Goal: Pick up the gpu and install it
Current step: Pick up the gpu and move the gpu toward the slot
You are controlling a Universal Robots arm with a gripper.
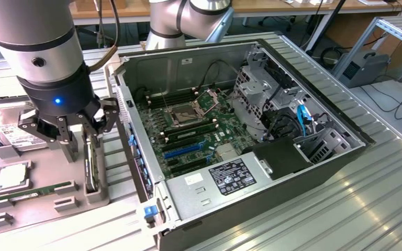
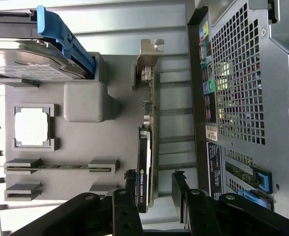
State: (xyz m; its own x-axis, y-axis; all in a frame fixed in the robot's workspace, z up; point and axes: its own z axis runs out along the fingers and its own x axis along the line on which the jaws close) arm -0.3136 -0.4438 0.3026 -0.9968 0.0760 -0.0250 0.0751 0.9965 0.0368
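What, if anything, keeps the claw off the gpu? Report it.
Nothing, it seems; yes, reachable: the open claw hangs over the gpu, standing on edge in its grey holder, a finger on each side.

Ribbed metal table (image 1: 368, 204) bears a grey tray (image 1: 44, 213) and open computer case (image 1: 180, 68).

Silver arm (image 1: 30, 31), black wrist (image 1: 75, 90), blue light (image 1: 56, 100), black fingers (image 2: 181, 189).

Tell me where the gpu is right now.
The gpu stands on edge in the grey fixture tray at the exterior view's left, beside the open computer case, under the open pincer.
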